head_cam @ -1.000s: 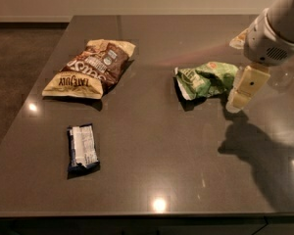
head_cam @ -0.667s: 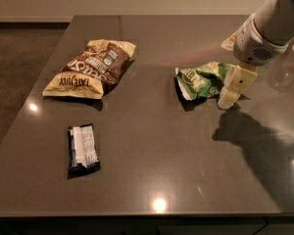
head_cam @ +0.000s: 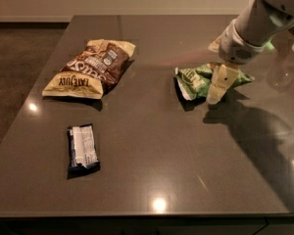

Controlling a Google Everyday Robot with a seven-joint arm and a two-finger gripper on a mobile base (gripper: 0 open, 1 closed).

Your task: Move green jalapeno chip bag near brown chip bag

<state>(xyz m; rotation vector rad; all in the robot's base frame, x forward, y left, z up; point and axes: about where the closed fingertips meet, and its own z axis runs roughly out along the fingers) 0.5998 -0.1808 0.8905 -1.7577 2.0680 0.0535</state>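
Note:
The green jalapeno chip bag (head_cam: 195, 80) lies crumpled on the dark table (head_cam: 152, 146), right of centre. The brown chip bag (head_cam: 90, 67) with tan ends lies at the far left, well apart from the green bag. My gripper (head_cam: 217, 88) comes down from the upper right on a white arm and sits over the right half of the green bag, low and close to it, covering part of the bag.
A small dark blue-and-white wrapper (head_cam: 82, 148) lies at the front left. The table's front edge runs along the bottom, its left edge borders dark carpet. My arm's shadow falls on the right side of the table.
My gripper has moved left and down, from beside the green bag's right end to over the bag. The bags and the wrapper have not moved.

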